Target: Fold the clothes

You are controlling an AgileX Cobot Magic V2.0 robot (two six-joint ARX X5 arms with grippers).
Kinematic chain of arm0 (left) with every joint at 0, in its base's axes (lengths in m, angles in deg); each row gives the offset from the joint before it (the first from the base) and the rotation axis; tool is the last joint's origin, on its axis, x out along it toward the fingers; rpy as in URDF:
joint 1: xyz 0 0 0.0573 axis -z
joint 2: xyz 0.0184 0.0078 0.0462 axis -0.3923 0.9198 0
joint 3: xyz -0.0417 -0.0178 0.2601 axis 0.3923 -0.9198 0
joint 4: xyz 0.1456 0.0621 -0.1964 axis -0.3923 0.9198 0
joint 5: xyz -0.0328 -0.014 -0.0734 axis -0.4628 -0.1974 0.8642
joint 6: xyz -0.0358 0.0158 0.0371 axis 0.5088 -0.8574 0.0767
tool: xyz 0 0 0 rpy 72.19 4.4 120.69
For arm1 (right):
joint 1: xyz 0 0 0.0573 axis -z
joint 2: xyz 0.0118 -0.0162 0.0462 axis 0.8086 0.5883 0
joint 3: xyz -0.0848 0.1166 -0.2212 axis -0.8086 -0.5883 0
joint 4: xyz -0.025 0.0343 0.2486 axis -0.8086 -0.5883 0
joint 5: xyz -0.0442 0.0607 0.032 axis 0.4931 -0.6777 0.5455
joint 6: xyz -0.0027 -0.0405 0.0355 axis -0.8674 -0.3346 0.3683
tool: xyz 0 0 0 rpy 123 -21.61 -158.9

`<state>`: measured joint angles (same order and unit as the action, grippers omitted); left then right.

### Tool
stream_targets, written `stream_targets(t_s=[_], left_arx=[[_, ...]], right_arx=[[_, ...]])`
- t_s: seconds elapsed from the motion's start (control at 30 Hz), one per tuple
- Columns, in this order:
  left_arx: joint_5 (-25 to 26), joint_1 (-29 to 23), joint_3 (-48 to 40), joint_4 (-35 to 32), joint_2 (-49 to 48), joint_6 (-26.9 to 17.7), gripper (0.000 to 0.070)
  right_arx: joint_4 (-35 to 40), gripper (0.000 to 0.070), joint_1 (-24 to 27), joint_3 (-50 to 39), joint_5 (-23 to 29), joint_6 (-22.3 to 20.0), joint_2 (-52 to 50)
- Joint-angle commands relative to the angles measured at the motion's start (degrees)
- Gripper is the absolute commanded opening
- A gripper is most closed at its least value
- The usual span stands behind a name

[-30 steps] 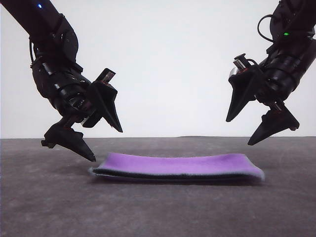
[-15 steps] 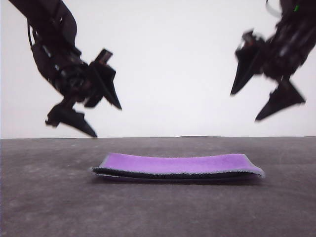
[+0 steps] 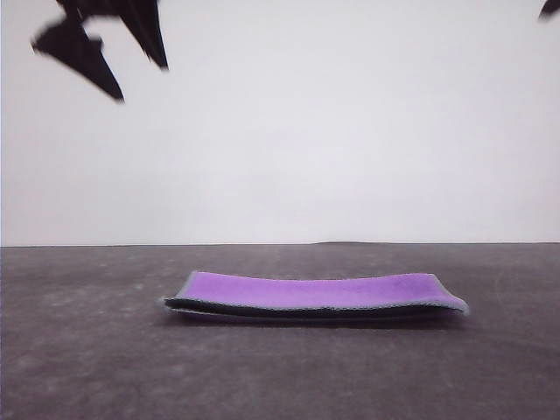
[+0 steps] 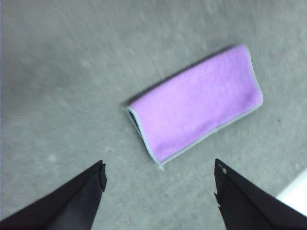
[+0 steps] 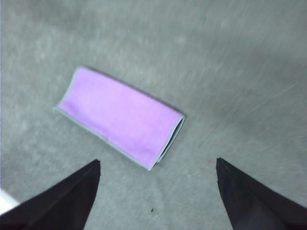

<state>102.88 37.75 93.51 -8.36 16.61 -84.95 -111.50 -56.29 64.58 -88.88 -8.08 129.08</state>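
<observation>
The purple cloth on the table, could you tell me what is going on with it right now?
The cloth lies folded on the grey table, purple face up, with nothing touching it. The left gripper and right gripper both hang open well above it, holding nothing. The fold looks done.

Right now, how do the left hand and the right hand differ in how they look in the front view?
The left hand shows both dark fingers in the upper left corner; the right hand shows just a dark tip at the upper right edge. Both are open, empty and high above the folded purple cloth lying on the grey table.
</observation>
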Motion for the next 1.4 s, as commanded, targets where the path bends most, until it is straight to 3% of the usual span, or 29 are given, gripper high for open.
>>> stream_targets(t_s=[0.0,0.17,0.33,0.6,0.87,1.13,1.37], left_arx=[[-1.47,0.26,-0.55,0.16,-0.85,1.33,0.0434],[-2.16,0.26,-10.91,-3.20,-7.22,1.95,0.0434],[-2.16,0.26,-26.43,-9.76,-13.83,4.51,0.0434],[-2.13,0.26,-42.80,-14.44,-19.94,4.78,0.0434],[-2.13,0.26,-45.79,-15.07,-20.74,4.62,0.0434],[-2.13,0.26,-45.79,-16.09,-20.74,4.52,0.0434],[-2.13,0.24,-45.79,-17.08,-20.74,4.50,0.0434]], right_arx=[[-0.12,0.0483,-0.17,0.34,0.90,1.61,-1.26],[2.27,0.0483,-0.15,-7.99,2.51,2.76,-8.03],[10.22,0.0484,-0.17,-23.38,1.74,5.45,-11.29],[34.84,0.0483,-0.15,-46.71,-8.14,12.63,-5.37],[46.92,0.0483,-0.17,-49.27,-15.86,16.44,10.16],[57.19,0.0482,-0.28,-49.27,-21.62,20.91,19.25],[65.48,0.0418,-0.64,-49.27,-22.59,27.03,22.24]])
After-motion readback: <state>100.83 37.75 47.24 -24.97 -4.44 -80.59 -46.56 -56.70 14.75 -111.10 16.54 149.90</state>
